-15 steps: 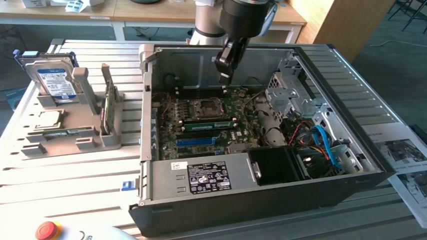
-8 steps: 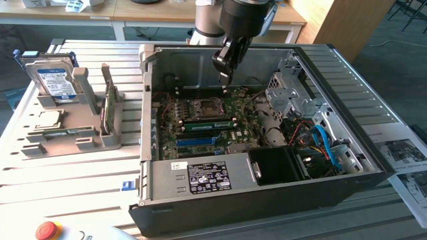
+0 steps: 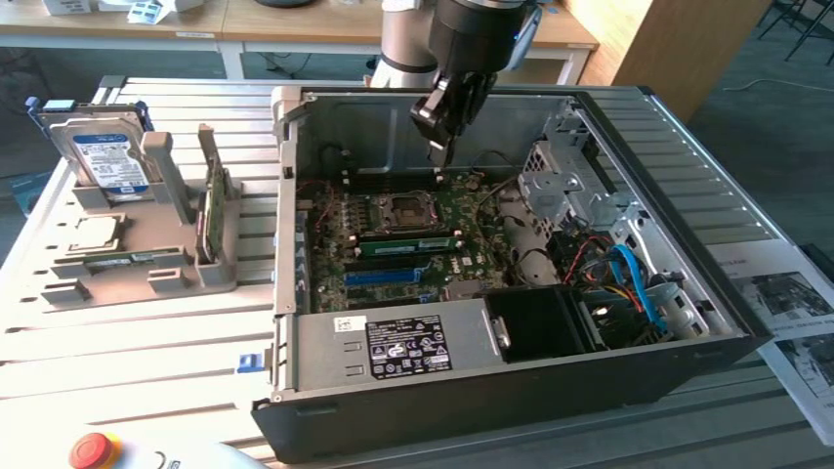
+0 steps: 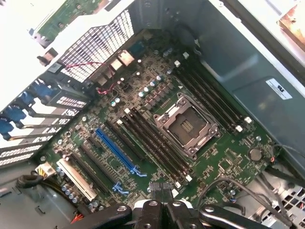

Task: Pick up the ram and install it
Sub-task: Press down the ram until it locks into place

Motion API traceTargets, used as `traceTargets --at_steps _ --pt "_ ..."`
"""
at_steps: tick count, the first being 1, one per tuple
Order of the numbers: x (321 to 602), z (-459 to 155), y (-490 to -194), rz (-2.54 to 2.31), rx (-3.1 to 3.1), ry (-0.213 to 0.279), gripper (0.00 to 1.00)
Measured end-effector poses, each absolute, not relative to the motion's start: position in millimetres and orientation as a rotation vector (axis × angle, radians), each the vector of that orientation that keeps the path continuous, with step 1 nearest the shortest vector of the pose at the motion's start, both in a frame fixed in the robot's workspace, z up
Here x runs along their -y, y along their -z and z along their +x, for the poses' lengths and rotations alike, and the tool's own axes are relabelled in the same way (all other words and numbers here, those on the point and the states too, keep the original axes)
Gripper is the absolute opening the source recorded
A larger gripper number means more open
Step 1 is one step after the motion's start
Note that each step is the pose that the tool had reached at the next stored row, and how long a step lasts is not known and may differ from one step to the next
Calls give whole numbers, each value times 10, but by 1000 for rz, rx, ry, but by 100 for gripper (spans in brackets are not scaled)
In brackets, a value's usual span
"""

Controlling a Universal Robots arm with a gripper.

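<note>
My gripper [image 3: 444, 156] hangs fingers together, apparently empty, over the motherboard [image 4: 224, 162], a ram [image 3: 406, 244] seated in a slot just below it.

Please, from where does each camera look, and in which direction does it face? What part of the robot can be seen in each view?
Exterior view: sits off the arm, above the table, looking down into the open computer case; the arm and its shut gripper hang over the motherboard, and a ram stands in the grey holder at the exterior view's left.
Wrist view: sits on the wrist, looking down at the motherboard; the gripper shows.
Shared: motherboard, CPU socket, gripper.
</note>
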State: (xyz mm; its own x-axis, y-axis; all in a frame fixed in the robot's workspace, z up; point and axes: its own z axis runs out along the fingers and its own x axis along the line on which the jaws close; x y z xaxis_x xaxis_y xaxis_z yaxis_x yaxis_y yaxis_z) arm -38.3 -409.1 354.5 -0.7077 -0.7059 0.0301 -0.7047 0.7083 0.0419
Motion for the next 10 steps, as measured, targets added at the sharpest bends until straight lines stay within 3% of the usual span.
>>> traceTargets --at_steps 10 --pt "4091 -384 -3545 1051 2919 41 11"
